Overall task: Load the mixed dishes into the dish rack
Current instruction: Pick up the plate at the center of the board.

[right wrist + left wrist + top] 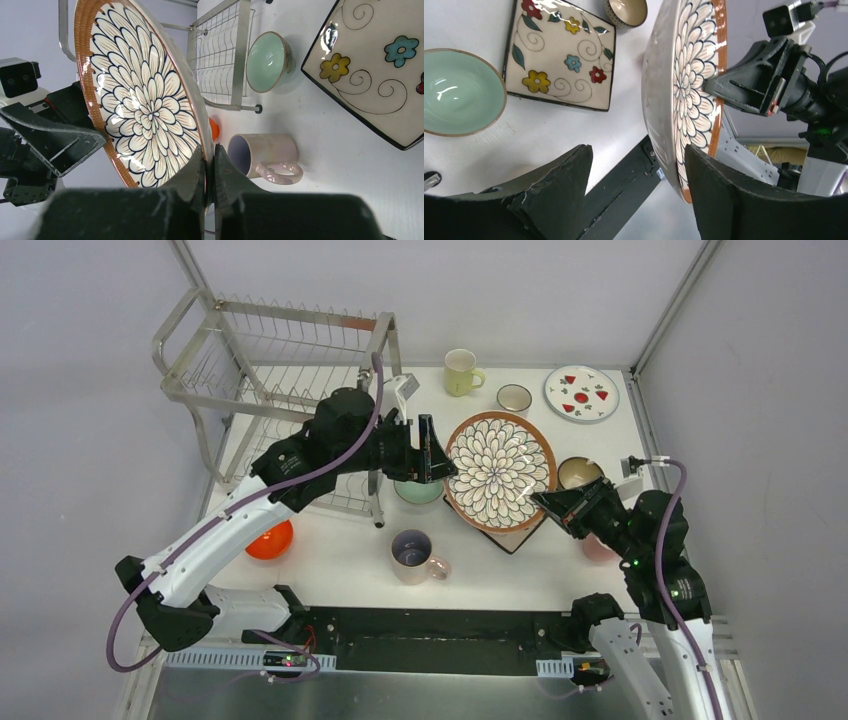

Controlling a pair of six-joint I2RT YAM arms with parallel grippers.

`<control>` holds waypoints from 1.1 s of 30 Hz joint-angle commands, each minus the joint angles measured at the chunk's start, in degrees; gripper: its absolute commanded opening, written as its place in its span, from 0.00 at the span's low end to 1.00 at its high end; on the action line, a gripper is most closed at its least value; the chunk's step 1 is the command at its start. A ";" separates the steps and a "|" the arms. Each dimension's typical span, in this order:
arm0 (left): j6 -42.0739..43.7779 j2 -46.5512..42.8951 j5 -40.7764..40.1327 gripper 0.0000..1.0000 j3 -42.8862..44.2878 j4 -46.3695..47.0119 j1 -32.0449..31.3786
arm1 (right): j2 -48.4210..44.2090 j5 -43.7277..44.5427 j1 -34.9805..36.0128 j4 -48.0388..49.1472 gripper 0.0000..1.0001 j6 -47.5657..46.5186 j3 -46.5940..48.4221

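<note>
My right gripper [210, 155] is shut on the lower rim of the petal-pattern round plate [145, 95] and holds it tilted above the table [500, 470]. My left gripper [639, 165] is open, one finger on each side of the plate's opposite rim [684, 85], with a gap on the back side. In the top view the left gripper [432, 450] is at the plate's left edge and the right gripper [545, 502] at its lower right. The silver dish rack [280, 350] stands at the back left, with no dishes in it.
The flowered square plate [561, 55] lies under the held plate. The mint bowl [420, 492] sits by the rack's front leg, the orange bowl [270, 540] at the left. The lilac mug [412, 555], yellow mug [462, 372], red-fruit plate [581, 392] and two small bowls [514, 398] [578, 473] stand around.
</note>
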 commanded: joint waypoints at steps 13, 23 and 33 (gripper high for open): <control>-2.08 6.18 -4.75 0.40 2.63 8.37 -0.88 | 0.45 1.53 0.09 9.55 0.00 0.61 2.50; -4.86 8.22 -5.61 0.18 0.25 11.97 -1.75 | -0.17 2.66 0.11 8.51 0.00 -1.52 -0.18; -0.44 5.69 -12.88 0.00 0.42 11.82 -1.78 | -1.58 3.12 0.12 5.51 0.34 -3.11 -1.01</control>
